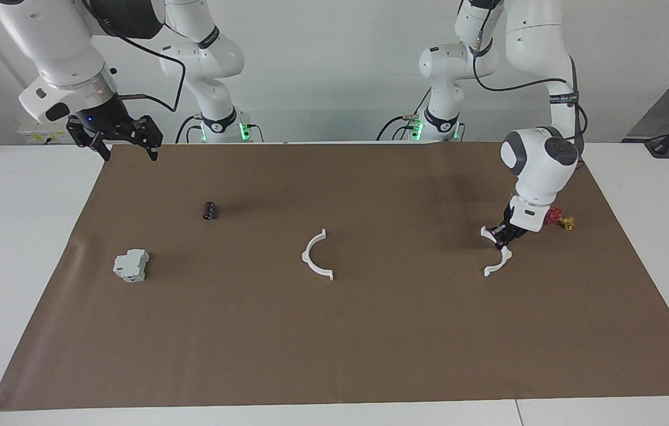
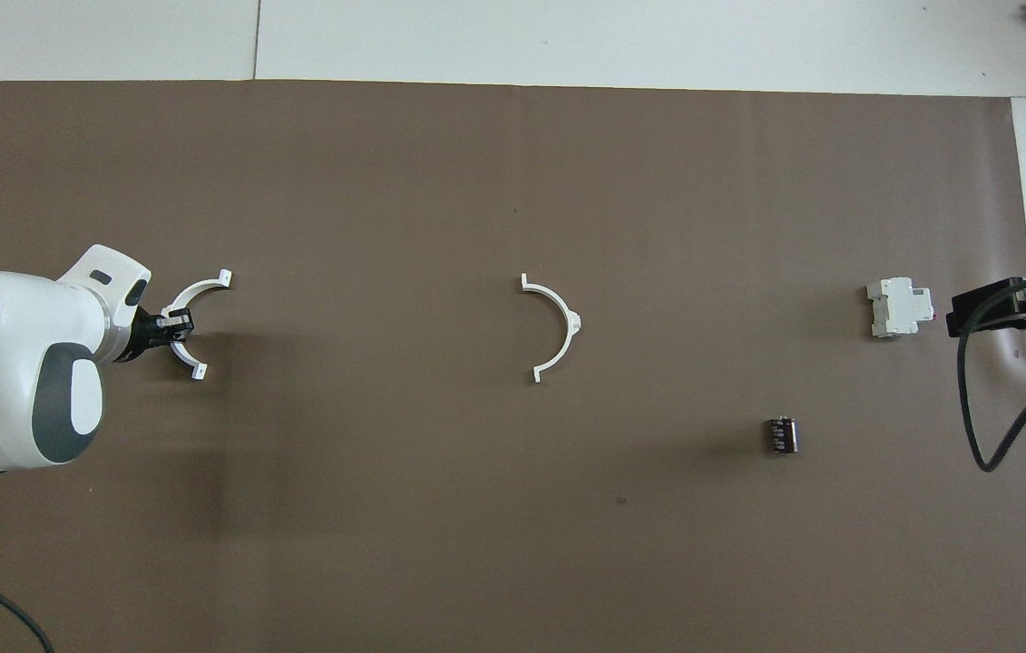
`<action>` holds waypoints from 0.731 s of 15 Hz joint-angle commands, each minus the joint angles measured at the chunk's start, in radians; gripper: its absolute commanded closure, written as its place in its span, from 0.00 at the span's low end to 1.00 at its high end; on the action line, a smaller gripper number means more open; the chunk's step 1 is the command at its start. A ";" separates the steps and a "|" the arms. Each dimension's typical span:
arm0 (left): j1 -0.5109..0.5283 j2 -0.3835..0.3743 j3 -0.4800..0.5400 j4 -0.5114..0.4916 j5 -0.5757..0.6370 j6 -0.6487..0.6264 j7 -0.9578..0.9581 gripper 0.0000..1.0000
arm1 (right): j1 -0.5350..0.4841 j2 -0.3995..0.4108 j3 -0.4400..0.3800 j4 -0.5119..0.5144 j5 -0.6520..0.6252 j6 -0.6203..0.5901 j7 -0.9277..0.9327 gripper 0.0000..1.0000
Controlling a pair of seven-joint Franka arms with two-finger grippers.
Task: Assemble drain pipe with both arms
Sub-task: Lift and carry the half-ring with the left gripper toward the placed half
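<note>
The drain pipe lies in two white half-rings. One half-ring (image 1: 311, 261) (image 2: 561, 316) rests alone in the middle of the brown mat. The other half-ring (image 1: 505, 255) (image 2: 199, 288) is at the left arm's end of the mat, with my left gripper (image 1: 503, 235) (image 2: 175, 323) shut on the middle of its arc, low at the mat. My right gripper (image 1: 129, 155) hangs open and empty in the air over the mat's edge at the right arm's end, where that arm waits.
A grey boxy block (image 1: 131, 264) (image 2: 898, 307) and a small black cylinder (image 1: 209, 210) (image 2: 782, 434) sit toward the right arm's end. A small red-and-yellow valve (image 1: 560, 220) lies beside the left arm's wrist. The brown mat (image 1: 334, 343) covers most of the white table.
</note>
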 commanded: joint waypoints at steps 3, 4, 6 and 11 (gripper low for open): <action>-0.179 0.003 0.014 0.076 -0.001 -0.033 -0.268 1.00 | -0.005 -0.010 0.000 -0.007 0.023 0.019 -0.001 0.00; -0.231 0.004 0.014 0.086 0.000 -0.036 -0.355 1.00 | -0.005 -0.010 0.000 -0.007 0.021 0.019 -0.001 0.00; -0.326 0.005 0.016 0.116 0.049 -0.073 -0.544 1.00 | -0.005 -0.010 0.000 -0.007 0.023 0.019 -0.001 0.00; -0.500 0.057 0.011 0.316 0.126 -0.243 -0.847 1.00 | -0.005 -0.010 0.000 -0.007 0.021 0.019 -0.001 0.00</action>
